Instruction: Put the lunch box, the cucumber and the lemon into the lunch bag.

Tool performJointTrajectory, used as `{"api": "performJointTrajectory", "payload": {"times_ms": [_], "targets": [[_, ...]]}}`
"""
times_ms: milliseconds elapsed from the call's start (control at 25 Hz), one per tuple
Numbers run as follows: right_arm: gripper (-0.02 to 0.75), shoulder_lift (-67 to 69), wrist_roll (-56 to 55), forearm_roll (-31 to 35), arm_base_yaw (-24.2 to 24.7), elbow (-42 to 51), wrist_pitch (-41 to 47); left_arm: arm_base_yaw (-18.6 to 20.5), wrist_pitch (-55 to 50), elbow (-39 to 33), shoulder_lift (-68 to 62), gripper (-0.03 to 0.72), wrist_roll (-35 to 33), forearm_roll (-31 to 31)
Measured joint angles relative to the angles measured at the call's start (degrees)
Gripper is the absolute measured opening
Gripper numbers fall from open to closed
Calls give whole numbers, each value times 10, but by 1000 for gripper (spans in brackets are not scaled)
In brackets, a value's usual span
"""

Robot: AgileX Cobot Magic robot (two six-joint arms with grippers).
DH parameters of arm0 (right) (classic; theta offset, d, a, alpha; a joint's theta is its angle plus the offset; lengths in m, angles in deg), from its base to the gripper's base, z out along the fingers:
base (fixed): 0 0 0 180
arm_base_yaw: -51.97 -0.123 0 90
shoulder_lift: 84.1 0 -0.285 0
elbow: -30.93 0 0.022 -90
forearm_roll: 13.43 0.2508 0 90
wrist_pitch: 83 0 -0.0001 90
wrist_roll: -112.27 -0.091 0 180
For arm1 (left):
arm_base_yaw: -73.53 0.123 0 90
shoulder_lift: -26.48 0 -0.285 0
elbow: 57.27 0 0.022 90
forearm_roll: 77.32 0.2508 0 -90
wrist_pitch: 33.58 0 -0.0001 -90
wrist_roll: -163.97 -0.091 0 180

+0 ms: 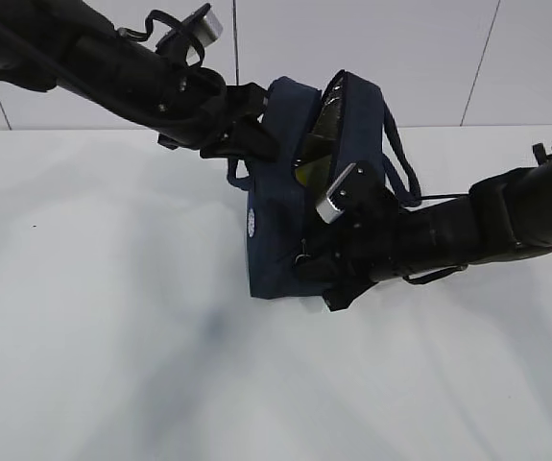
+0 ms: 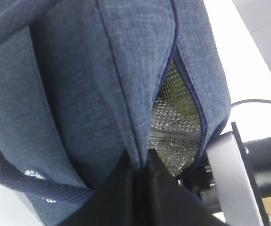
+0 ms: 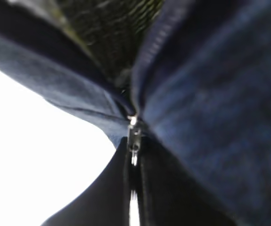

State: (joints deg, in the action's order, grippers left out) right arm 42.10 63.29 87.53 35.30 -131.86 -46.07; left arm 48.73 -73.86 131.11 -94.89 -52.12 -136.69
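The lunch bag (image 1: 277, 226) stands at frame centre on the white table (image 1: 93, 336), its mouth partly unzipped. The left gripper (image 1: 242, 134), upper left, pinches its top fabric; the right gripper (image 1: 306, 261), lower right, is clamped on the zipper pull (image 3: 134, 136).

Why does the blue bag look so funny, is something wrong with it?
The lunch bag isn't standing flat: it leans and its top gapes partly open, showing shiny silver lining. The left pincer pinches the fabric at one end, and the right pincer is shut at the zipper pull. Nothing looks spilled or torn.
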Motion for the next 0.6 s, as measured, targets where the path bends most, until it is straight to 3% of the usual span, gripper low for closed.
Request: {"api": "performJointTrajectory", "payload": {"times_ms": [240, 600], "targets": [[1, -31, -39, -42, 0, 0, -27, 0, -1, 0, 0, 2, 0, -1], [1, -67, -163, -176, 1, 0, -29, 0, -1, 0, 0, 2, 0, -1]]}}
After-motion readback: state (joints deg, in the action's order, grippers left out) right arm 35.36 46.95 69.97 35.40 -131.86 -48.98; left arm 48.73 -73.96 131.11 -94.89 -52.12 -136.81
